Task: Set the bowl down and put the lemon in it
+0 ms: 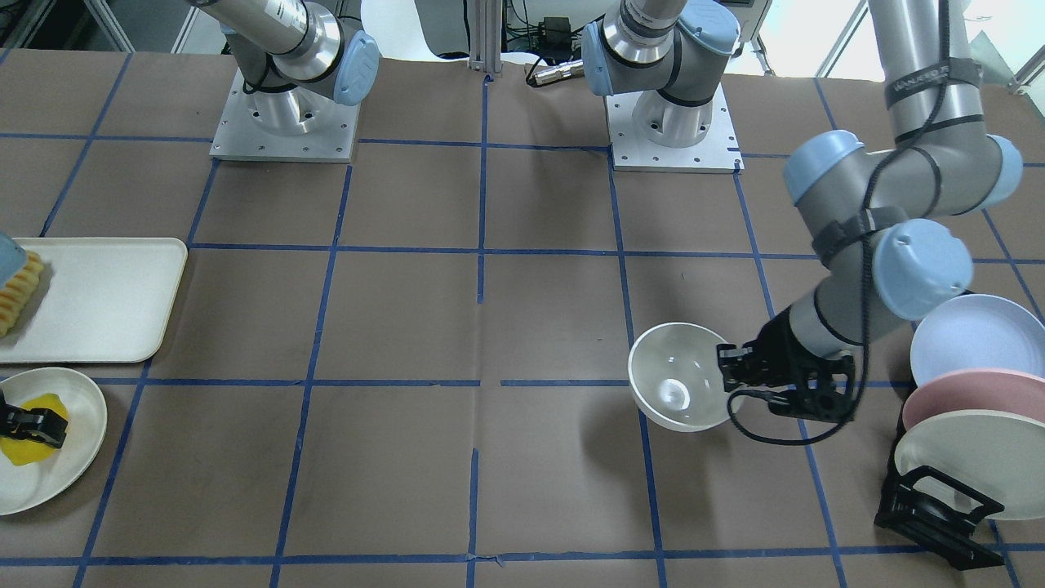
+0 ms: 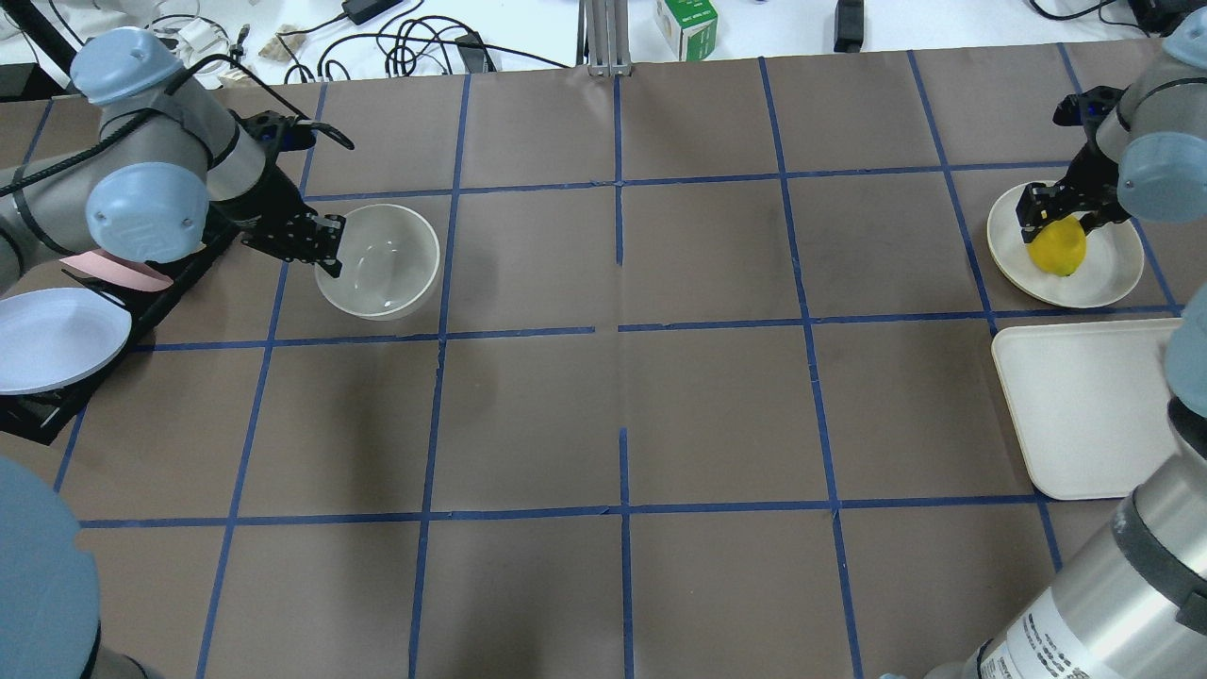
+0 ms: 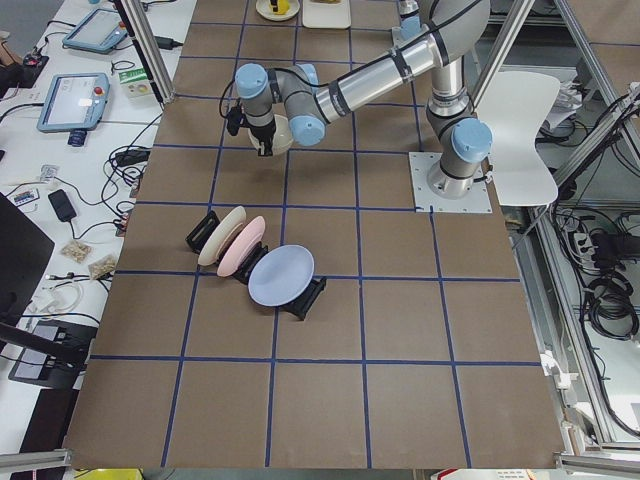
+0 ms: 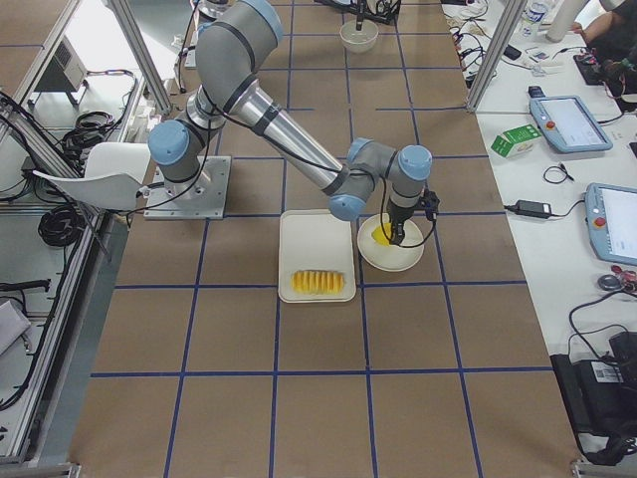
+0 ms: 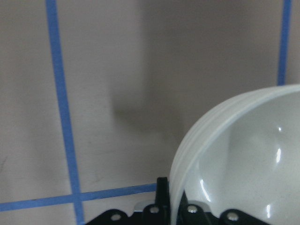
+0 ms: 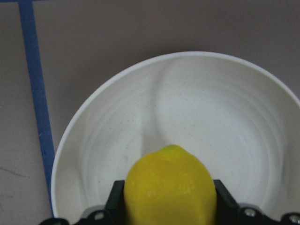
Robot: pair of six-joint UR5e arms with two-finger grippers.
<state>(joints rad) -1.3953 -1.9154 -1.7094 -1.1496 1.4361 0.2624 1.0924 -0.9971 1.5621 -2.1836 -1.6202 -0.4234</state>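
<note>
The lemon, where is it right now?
In the overhead view, the bright yellow oval lemon is at far right, gripped by the right claw over the round cream plate, beside the rectangular cream tray.

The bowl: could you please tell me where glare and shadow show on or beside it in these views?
Front-facing view: a bright glare spot at the bottom of the bowl. Overhead view: thin curved highlights on its wall. Left wrist view: streak highlights, and a shadow on the table beside it.

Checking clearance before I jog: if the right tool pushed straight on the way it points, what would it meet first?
The plate, just beyond the lemon the right tool grips; the remaining gap is unclear.
</note>
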